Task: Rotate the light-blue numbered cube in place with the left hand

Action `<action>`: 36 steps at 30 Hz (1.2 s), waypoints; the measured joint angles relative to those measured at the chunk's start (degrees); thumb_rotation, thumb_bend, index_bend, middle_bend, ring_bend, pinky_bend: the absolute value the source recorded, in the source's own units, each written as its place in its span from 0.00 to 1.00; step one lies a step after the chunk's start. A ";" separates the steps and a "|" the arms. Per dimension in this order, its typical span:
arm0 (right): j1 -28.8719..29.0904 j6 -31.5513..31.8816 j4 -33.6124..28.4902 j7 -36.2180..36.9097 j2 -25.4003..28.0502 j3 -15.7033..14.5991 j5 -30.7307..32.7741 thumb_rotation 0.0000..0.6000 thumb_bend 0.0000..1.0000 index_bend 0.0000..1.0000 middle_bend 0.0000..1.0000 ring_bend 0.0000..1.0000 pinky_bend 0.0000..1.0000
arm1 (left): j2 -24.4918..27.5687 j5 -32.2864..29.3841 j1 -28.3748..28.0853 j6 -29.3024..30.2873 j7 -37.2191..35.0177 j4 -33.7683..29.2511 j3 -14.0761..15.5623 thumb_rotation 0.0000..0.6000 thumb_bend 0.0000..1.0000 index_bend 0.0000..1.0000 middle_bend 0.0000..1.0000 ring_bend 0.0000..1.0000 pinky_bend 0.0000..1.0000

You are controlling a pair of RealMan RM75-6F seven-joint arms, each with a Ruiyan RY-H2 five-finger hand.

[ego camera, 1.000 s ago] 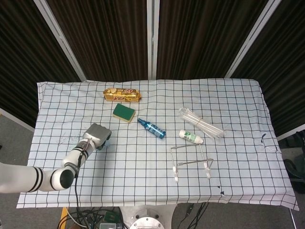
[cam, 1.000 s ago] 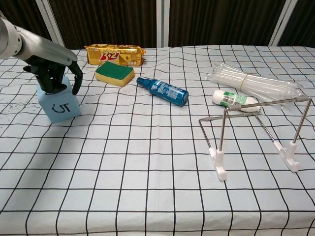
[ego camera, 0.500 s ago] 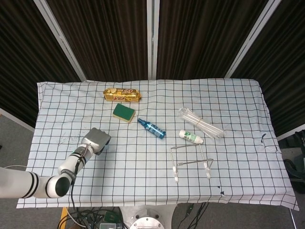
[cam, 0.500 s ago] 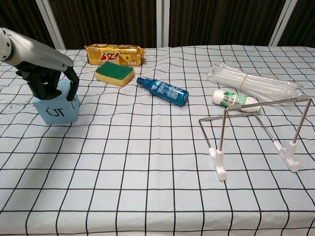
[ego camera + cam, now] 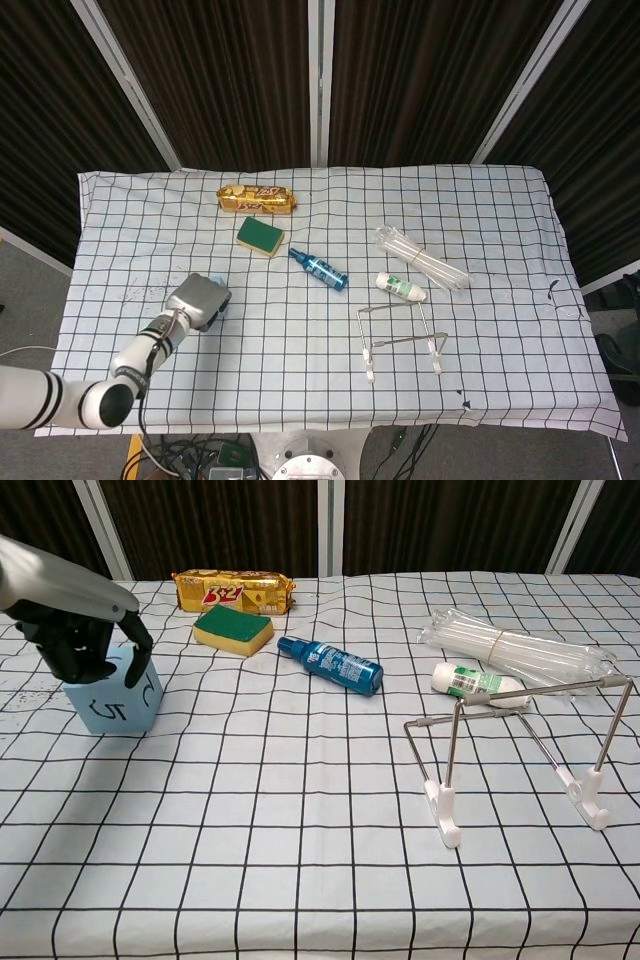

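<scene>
Rotating of light-blue numbered cube (image 5: pixel 112 702), near green sponge (image 5: pixel 233 628), judged done, left hand (image 5: pixel 82 645) fingers (image 5: pixel 136 658) lifting away over its top.

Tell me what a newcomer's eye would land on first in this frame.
Probably the left hand at the table's near-left, lifting its dark fingers away over the light-blue numbered cube. Next, the gold snack packet at the far edge with the green sponge just in front, then the bare wire stand on the right.
</scene>
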 measured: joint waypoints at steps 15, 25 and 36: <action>-1.21 3.32 -1.24 0.38 0.54 -1.17 -3.88 1.00 0.09 0.00 0.00 0.00 0.00 | 2.81 31.06 30.49 35.28 -17.98 1.43 0.54 1.00 0.18 0.17 0.19 0.14 0.27; -2.32 5.97 4.27 7.36 -2.52 -3.54 -9.13 1.00 0.06 0.00 0.00 0.00 0.00 | -0.48 41.70 50.49 45.50 -31.28 18.11 1.55 1.00 0.00 0.13 0.03 0.00 0.06; -2.80 5.05 7.42 5.43 -6.04 -5.08 -9.25 1.00 0.08 0.00 0.00 0.00 0.00 | -5.37 50.55 61.00 49.09 -32.00 27.91 1.45 0.99 0.00 0.11 0.01 0.00 0.02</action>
